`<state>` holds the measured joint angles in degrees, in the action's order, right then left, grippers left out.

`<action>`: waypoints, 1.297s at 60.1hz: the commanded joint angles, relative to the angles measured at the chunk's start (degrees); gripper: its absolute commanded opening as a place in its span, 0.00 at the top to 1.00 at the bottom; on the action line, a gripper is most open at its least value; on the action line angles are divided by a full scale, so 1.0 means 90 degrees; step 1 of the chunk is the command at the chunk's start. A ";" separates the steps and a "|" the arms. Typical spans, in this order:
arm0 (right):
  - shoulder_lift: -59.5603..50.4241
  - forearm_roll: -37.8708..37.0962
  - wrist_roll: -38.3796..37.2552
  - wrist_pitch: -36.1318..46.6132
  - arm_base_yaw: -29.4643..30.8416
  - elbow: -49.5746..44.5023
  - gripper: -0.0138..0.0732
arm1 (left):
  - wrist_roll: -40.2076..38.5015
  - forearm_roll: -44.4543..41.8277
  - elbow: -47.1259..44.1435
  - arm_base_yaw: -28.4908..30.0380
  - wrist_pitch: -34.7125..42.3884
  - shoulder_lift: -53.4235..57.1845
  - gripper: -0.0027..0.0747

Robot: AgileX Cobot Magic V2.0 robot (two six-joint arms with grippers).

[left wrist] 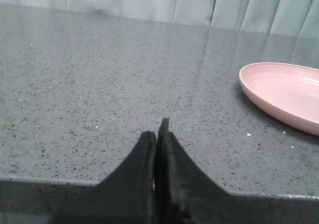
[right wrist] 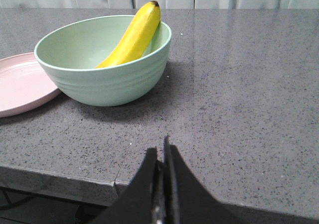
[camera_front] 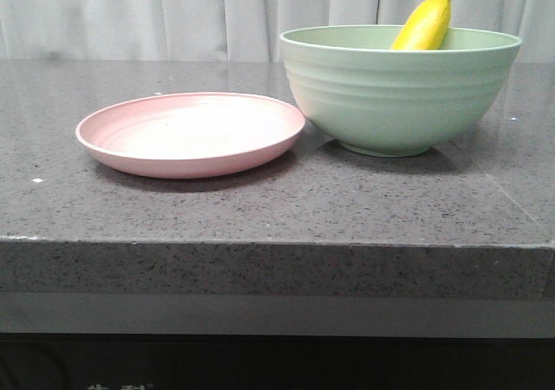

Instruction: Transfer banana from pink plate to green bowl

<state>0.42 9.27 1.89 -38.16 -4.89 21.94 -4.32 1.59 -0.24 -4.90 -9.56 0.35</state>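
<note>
Pale curtains (camera_front: 130, 13) hang behind a speckled grey stone worktop (camera_front: 260, 208), whose front edge runs across the lower part of the front view. On it the pink plate (camera_front: 191, 134) lies bare, its low rim almost touching the side of the green bowl (camera_front: 399, 91) to its right; whether they actually meet I cannot tell. The banana (camera_front: 425, 24) is inside the bowl, leaning on the inner wall with its lower end down in the hollow and its dark tip poking above the rim, which is how a curved fruit longer than the bowl's depth would settle once let go. By the look of it, the transfer is done. Both grippers are held above the worktop near its front edge, well apart from the dishes, presumably parked out of the way. The left gripper (left wrist: 158, 134) has its fingers pressed together on nothing, with only the plate's edge in its view. The right gripper (right wrist: 162, 157) likewise has its fingers closed flat against each other, empty, facing the bowl and banana from a distance.
</note>
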 commanded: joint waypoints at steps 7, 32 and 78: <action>0.0078 0.0049 0.0015 0.0503 0.0037 0.0141 0.91 | 0.0015 0.0064 -0.0023 0.0005 0.0547 0.0154 0.99; 0.0078 0.0049 0.0015 0.0503 0.0037 0.0141 0.91 | 0.0015 0.0064 -0.0023 0.0005 0.0547 0.0154 0.99; -0.0257 -0.0137 0.0017 0.3325 0.0299 -0.2587 0.91 | 0.0015 0.0064 -0.0023 0.0005 0.0547 0.0139 0.99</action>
<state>-0.48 8.18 1.89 -13.91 -2.49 -1.65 -4.32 1.59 -0.24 -4.90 -9.46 0.35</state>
